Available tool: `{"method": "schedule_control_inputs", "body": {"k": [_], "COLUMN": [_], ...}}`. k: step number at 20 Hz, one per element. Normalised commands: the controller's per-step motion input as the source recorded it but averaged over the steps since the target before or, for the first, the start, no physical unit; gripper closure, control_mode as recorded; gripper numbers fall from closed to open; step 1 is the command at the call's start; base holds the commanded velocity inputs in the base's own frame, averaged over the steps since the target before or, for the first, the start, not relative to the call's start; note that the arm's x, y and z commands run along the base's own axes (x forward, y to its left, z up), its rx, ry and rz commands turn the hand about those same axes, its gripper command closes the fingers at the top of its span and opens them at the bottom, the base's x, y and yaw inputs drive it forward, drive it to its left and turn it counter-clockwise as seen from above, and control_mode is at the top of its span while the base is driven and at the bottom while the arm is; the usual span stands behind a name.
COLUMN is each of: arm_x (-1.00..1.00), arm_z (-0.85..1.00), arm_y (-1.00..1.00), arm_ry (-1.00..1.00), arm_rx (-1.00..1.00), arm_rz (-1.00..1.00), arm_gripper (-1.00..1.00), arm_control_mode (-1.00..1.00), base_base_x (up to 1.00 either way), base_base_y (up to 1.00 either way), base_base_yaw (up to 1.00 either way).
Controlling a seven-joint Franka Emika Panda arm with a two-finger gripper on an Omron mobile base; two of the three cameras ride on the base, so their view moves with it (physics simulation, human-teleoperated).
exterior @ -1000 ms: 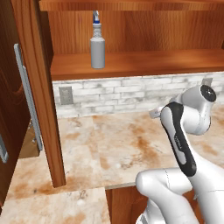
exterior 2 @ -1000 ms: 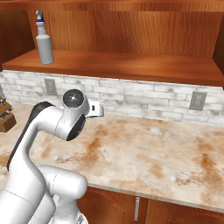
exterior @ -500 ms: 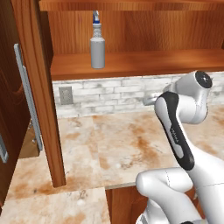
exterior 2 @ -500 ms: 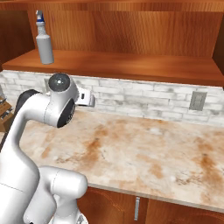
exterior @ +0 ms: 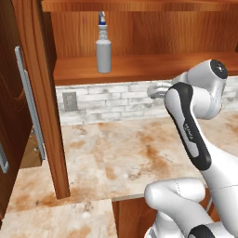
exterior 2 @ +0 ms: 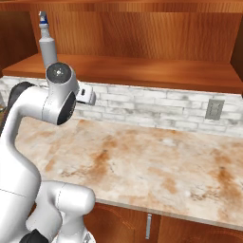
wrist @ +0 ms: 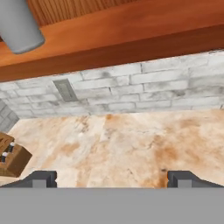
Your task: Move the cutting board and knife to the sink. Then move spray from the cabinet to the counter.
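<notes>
One spray bottle (exterior: 103,49) stands on the cabinet shelf (exterior: 139,69), at eleven o'clock from the tool (wrist: 112,178). The tool, fully open and empty, has risen from the worktop (exterior: 125,158) toward it.

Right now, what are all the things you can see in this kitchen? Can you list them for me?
spray: one, light grey bottle with a blue-and-white nozzle, standing upright on the cabinet's lower shelf.
cabinet: one, reddish-brown wood, above the counter, door swung open at the left with a long silver bar handle.
counter: one, beige with rusty orange blotches, below the shelf.
brick wall: one, white-grey, between counter and shelf.
wall outlets: two, grey, one under the spray, one farther right.
wooden block: one, brown, at the counter's far left; too small to tell more.
low cabinets: brown, under the counter.
tool: one, dark fingertips, open, holding nothing, in the air below the shelf.
</notes>
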Motion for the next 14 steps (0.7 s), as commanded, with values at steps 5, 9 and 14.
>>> {"method": "schedule_control_inputs", "body": {"k": [5, 9, 14], "arm_x": [-0.08, -0.06, -0.01], "arm_z": [0.39, 0.38, 0.3], "arm_y": [0.18, 0.2, 0.24], "arm_ry": [-0.03, -0.01, -0.01], "arm_rx": [0.09, 0.07, 0.01], "arm_rz": [0.0, 0.0, 0.0], "arm_gripper": [-1.0, -1.0, -1.0], "arm_control_mode": [-1.0, -1.0, -1.0], "base_base_x": [0.0, 0.0, 0.0], "base_base_y": [0.0, 0.0, 0.0], "base_base_yaw": [0.0, 0.0, 0.0]}}
